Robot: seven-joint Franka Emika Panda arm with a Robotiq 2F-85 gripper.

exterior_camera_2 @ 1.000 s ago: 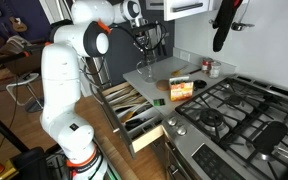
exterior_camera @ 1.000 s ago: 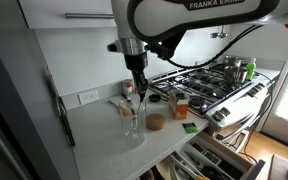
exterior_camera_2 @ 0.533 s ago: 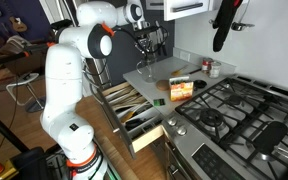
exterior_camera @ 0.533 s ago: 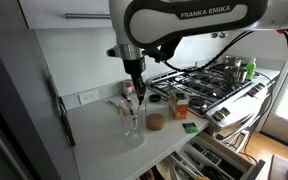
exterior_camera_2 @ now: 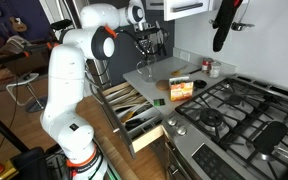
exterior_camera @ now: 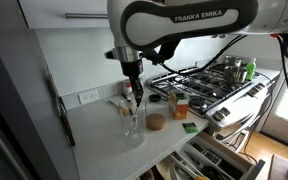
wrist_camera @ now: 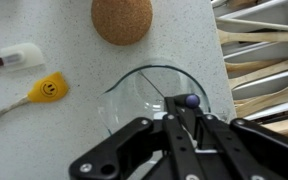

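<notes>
In the wrist view my gripper (wrist_camera: 182,112) is shut on a thin utensil with a dark blue round tip (wrist_camera: 191,100). The tip hangs over the rim of a clear glass (wrist_camera: 134,85) standing on the speckled counter. In both exterior views the gripper (exterior_camera: 132,90) (exterior_camera_2: 142,52) points straight down just above that glass (exterior_camera: 132,122) (exterior_camera_2: 144,70). A round cork coaster (wrist_camera: 122,18) (exterior_camera: 156,122) lies beside the glass. The utensil's lower part reaches down into the glass.
A yellow smiley-faced tool (wrist_camera: 46,88) and a white-and-red item (wrist_camera: 19,56) lie on the counter. An orange box (exterior_camera: 179,103) (exterior_camera_2: 180,89) and a green packet (exterior_camera: 190,126) sit toward the gas stove (exterior_camera: 209,80). An open drawer of wooden utensils (exterior_camera_2: 134,108) (wrist_camera: 264,50) juts out below the counter edge.
The arm's upper links have swung slightly sideways. The gripper stays shut over the glass, barely shifted.
</notes>
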